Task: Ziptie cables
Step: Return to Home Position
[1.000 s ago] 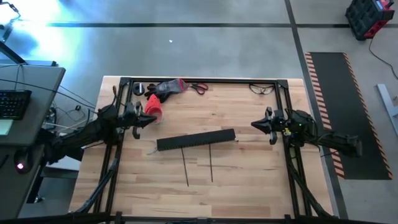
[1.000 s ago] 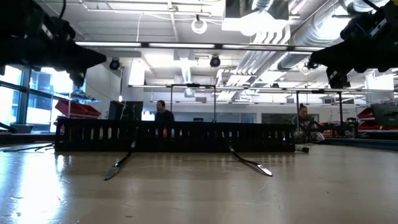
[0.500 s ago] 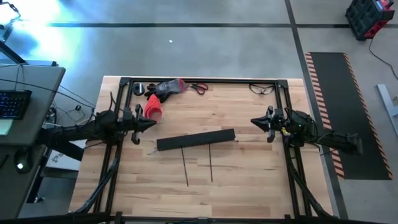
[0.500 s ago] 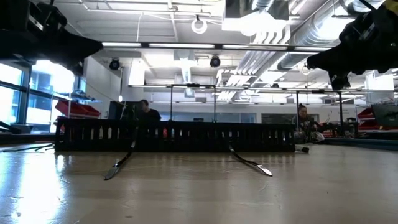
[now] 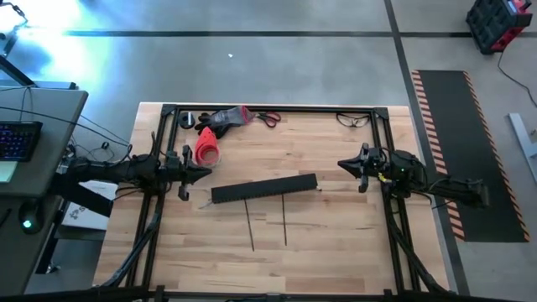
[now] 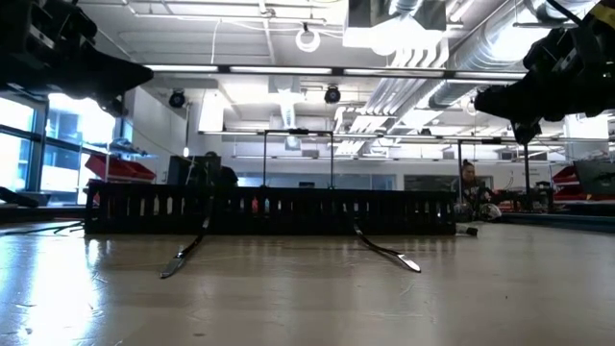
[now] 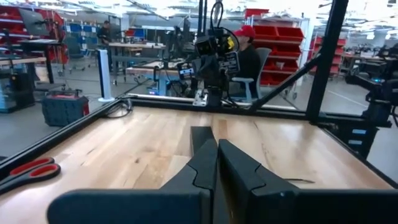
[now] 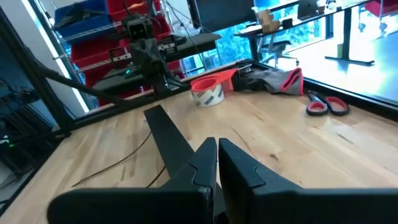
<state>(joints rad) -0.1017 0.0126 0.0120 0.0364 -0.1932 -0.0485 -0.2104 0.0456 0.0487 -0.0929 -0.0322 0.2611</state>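
Note:
My left gripper [image 5: 208, 172] hovers shut above the table's left side, pointing level toward the right; its fingertips meet in the left wrist view [image 7: 216, 148]. My right gripper [image 5: 341, 164] hovers shut at the right side, pointing left [image 8: 216, 148]. Between them lies the long black slotted channel [image 5: 264, 188], flat on the wood. Two thin dark strips [image 5: 251, 226] [image 5: 284, 220] run from it toward the near edge, their free ends on the table [image 6: 178, 261] [image 6: 399, 258]. Black cables show along both arms in the high view.
A red tape dispenser lies just beyond my left gripper. A grey-and-red glove [image 5: 226, 117], red-handled scissors [image 5: 268, 119] and safety glasses [image 5: 352, 119] sit along the far edge. A black frame [image 5: 277, 108] rims the table. People sit in the room behind.
My left arm has swung toward the table's near edge, away from the red tape dispenser, and now points level toward the right. It has stayed shut. The channel and the strips have not moved.

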